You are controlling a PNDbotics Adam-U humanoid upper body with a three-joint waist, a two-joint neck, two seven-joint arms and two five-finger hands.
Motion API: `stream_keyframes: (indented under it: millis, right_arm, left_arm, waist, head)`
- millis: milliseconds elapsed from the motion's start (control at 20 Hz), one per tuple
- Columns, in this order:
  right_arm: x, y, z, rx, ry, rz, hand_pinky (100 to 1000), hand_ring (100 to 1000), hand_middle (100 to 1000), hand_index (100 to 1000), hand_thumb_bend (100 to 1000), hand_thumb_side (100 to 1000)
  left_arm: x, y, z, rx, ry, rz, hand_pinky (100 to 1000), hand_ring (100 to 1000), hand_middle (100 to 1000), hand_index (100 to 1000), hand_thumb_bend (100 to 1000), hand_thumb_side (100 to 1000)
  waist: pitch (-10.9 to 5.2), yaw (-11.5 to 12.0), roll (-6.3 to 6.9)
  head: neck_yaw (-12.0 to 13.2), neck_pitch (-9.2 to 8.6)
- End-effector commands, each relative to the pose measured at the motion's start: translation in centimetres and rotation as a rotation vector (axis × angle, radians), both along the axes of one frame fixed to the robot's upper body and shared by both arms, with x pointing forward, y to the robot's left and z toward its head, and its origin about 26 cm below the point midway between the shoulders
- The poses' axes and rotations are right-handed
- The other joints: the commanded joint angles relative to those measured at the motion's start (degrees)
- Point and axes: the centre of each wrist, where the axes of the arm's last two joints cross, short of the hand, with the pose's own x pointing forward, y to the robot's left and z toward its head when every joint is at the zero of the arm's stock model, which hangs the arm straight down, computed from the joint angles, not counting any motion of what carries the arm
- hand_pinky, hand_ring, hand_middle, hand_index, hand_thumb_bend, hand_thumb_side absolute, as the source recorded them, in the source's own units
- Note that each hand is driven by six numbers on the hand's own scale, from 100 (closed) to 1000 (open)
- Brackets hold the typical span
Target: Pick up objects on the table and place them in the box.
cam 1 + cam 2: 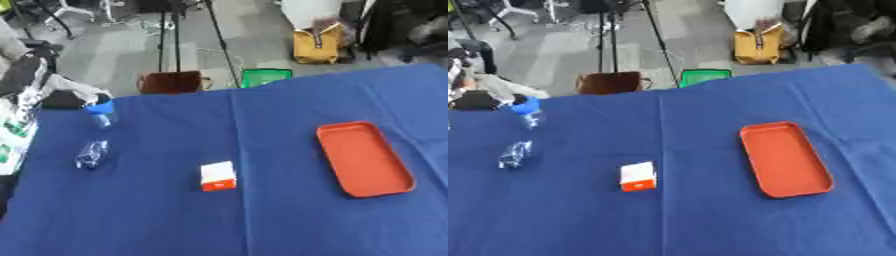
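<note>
3 objects lay spread on the blue tabletop (262, 225): white-and-red carton (218, 176), clear wrapper (91, 154), blue-capped bottle (100, 111). Orange tray (363, 158) sat empty. Only the left hand showed, at the far left edge.

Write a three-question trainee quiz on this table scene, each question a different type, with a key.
1. True or false: the orange tray already holds the small white and red box.
2. Multiple choice: where does the clear crumpled item lie? A) left part of the blue tablecloth B) inside the tray C) on top of the white and red box
3. Fill in: the object at the table's far left has a ____ top.

Key: 1 false; 2 A; 3 blue.
</note>
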Motion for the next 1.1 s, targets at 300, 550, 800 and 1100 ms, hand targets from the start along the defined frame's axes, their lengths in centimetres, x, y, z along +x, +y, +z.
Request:
stream_keyframes:
  millis: [300, 550, 800, 1100]
  right_arm:
    - [-0.3, 0.1, 0.7, -0.027, -0.022, 0.018, 605, 706, 665, 842, 523, 506]
    - [-0.2, 0.3, 0.7, -0.029, -0.022, 0.031, 605, 707, 665, 842, 522, 504]
    - [-0.2, 0.5, 0.7, -0.033, -0.023, 0.045, 606, 707, 665, 843, 525, 502]
    - [-0.2, 0.6, 0.5, -0.039, -0.017, 0.052, 606, 709, 664, 845, 533, 499]
  left_arm:
    - [2.7, 3.7, -0.5, -0.041, 0.136, 0.085, 758, 798, 790, 912, 1000, 476]
    - [3.9, 3.7, -1.9, -0.079, 0.180, 0.101, 761, 788, 773, 901, 1000, 475]
    - [4.4, 3.8, -2.9, -0.081, 0.155, 0.157, 733, 766, 749, 891, 1000, 467]
    - [4.3, 4.0, -4.0, -0.104, 0.116, 0.211, 677, 727, 711, 884, 1000, 465]
  waist:
    - [-0.66, -0.81, -0.38]
    - [-0.39, -1.53, -0.39]
    - [0.19, -2.75, -0.19]
    - [1.08, -3.86, 0.04]
  head:
    - [-0.25, 0.05]
    - [0.16, -0.01]
    - [0.89, -0.52]
    - [1.24, -1.17]
